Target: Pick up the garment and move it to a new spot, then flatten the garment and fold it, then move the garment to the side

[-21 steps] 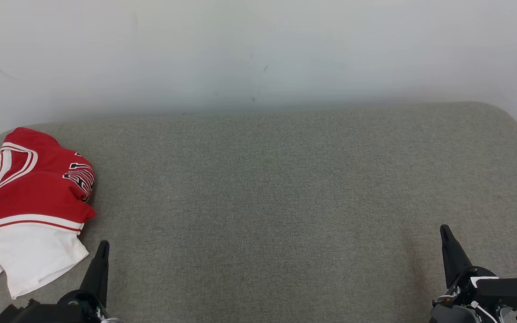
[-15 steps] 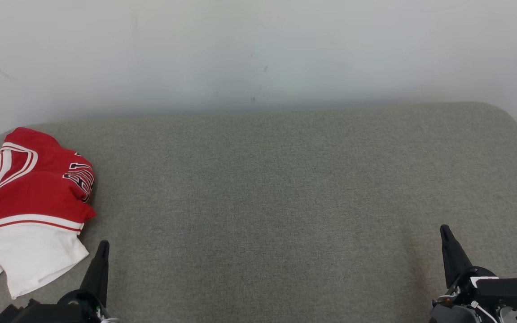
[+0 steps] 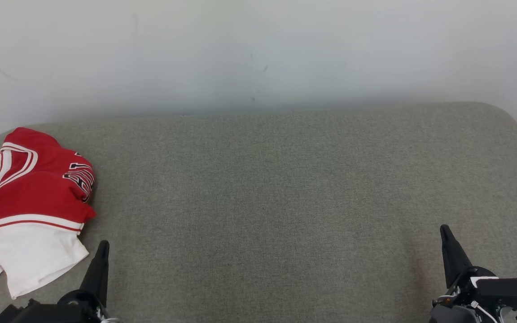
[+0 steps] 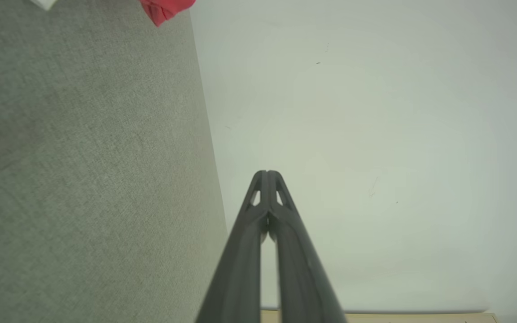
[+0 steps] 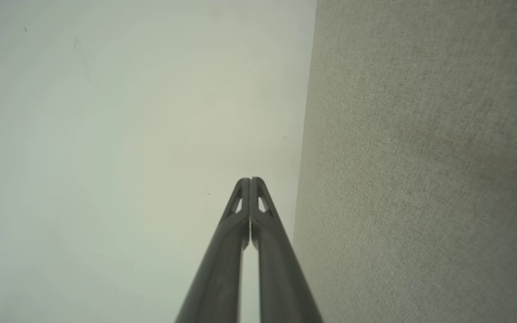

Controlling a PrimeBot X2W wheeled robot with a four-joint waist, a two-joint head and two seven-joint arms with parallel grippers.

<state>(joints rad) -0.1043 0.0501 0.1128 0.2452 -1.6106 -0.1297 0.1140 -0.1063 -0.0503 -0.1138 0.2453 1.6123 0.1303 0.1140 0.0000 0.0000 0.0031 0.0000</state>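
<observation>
Well, lettering on red/wht jersey too crumpled to read.

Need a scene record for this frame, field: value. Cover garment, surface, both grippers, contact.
garment: red and white garment, rumpled in overlapping layers
garment location: far left end of the grey cushion, partly cut off by the edge of the head view
backdrop: white wall
left gripper: jaws shut, empty, just right of the garment
right gripper: jaws shut, empty, over bare cushion at the near right
contact: neither gripper touches the garment
</observation>
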